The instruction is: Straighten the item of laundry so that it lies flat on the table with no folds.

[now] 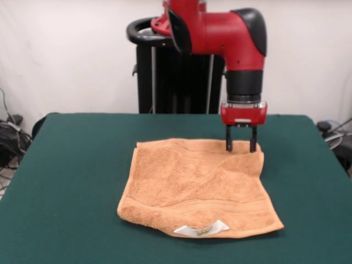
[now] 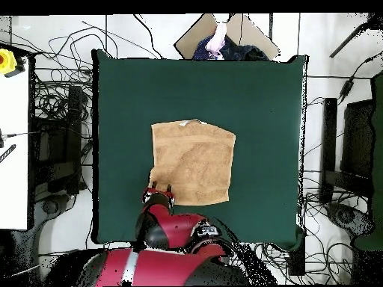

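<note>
One towel [image 1: 198, 187] lies mostly spread on the green surface [image 1: 66, 181], and my tool [image 1: 241, 146] stands released over its nearest corner, the two fingers [image 1: 229, 144] parted and their tips at the cloth without gripping it. From that corner a diagonal crease runs away across the towel, and the edge beyond the tool looks slightly lifted. I judge I'm at the corner-grasp step: next I'd close on this corner and draw it outward, away from the towel's middle, keeping low so the rest doesn't drag
</note>
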